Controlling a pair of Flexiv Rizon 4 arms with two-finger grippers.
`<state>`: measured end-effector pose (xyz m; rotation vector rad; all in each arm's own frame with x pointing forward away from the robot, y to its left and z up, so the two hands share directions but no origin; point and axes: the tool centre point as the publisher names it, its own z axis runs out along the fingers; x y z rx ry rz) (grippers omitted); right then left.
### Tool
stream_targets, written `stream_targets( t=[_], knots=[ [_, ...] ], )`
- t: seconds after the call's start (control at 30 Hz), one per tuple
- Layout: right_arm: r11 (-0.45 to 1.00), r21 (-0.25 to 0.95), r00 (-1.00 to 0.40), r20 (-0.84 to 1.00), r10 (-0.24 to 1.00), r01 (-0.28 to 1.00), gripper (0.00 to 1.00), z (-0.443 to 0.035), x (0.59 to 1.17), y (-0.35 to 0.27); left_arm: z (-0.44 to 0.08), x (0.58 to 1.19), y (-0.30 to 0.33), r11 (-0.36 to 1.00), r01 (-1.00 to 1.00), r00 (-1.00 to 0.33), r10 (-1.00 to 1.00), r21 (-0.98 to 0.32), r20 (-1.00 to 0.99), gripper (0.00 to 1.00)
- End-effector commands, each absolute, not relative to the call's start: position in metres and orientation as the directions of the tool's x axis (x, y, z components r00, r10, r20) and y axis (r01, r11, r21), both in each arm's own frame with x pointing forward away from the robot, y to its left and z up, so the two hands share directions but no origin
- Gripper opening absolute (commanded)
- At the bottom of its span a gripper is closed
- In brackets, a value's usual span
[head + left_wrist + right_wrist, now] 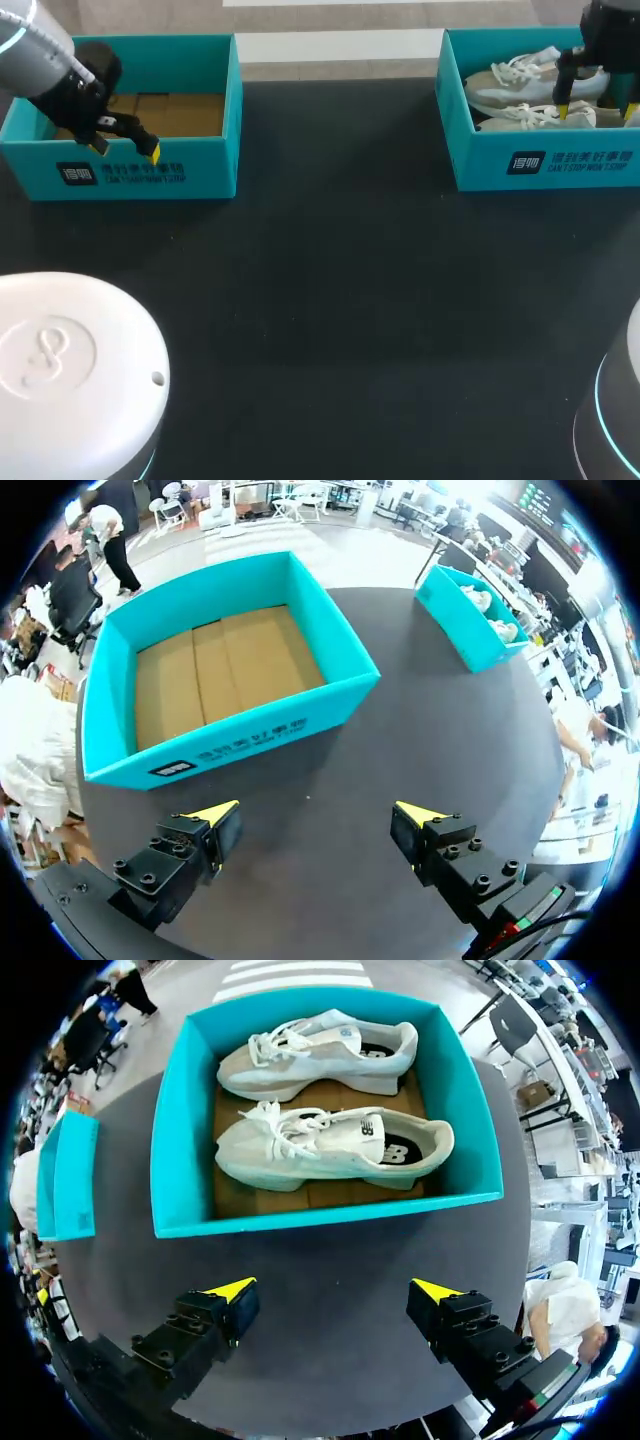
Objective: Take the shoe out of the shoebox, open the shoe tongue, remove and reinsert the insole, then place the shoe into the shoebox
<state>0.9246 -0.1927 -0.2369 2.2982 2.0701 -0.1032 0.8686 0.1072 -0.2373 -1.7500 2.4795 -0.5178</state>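
Note:
Two white shoes lie side by side in the teal shoebox (545,160) at the back right. In the right wrist view the nearer shoe (330,1145) and the farther shoe (320,1055) rest on their soles on the box's cardboard floor, inside the box wall (330,1215). My right gripper (597,112) hangs open above this box, its yellow tips (232,1288) wide apart and holding nothing. My left gripper (125,148) stands open over the front wall of a second, empty teal box (160,170) at the back left, with nothing between its fingers (212,813).
The empty left box (230,725) shows only a cardboard floor. The dark table (340,290) stretches between the two boxes. The white round arm bases sit at the front left (70,370) and front right (615,410).

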Motion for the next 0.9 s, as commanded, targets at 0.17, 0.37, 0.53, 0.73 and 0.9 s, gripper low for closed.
stream_targets(
  t=[0.17,0.37,0.53,0.73,0.9],
  knots=[
    [-0.135,0.036,0.137,-0.064,0.989,0.99,1.0,-0.246,0.896,-0.197,-0.246,0.884,0.123,0.263,-0.932,-0.299,-0.946,-0.251,0.121,1.0],
    [-0.098,0.103,0.107,-0.08,0.991,0.99,1.0,-0.245,0.893,-0.195,-0.249,0.89,0.129,0.214,-0.946,-0.247,-0.963,-0.244,0.111,1.0],
    [-0.064,0.137,0.078,-0.096,0.992,0.989,1.0,-0.245,0.89,-0.194,-0.25,0.891,0.13,0.193,-0.953,-0.227,-0.966,-0.234,0.125,1.0],
    [-0.059,0.138,0.072,-0.094,0.993,0.989,1.0,-0.248,0.888,-0.194,-0.25,0.891,0.13,0.193,-0.953,-0.227,-0.966,-0.234,0.125,1.0],
    [-0.069,0.133,0.079,-0.075,0.994,0.989,1.0,-0.253,0.885,-0.196,-0.25,0.891,0.13,0.193,-0.953,-0.227,-0.966,-0.234,0.125,1.0]
  ],
)
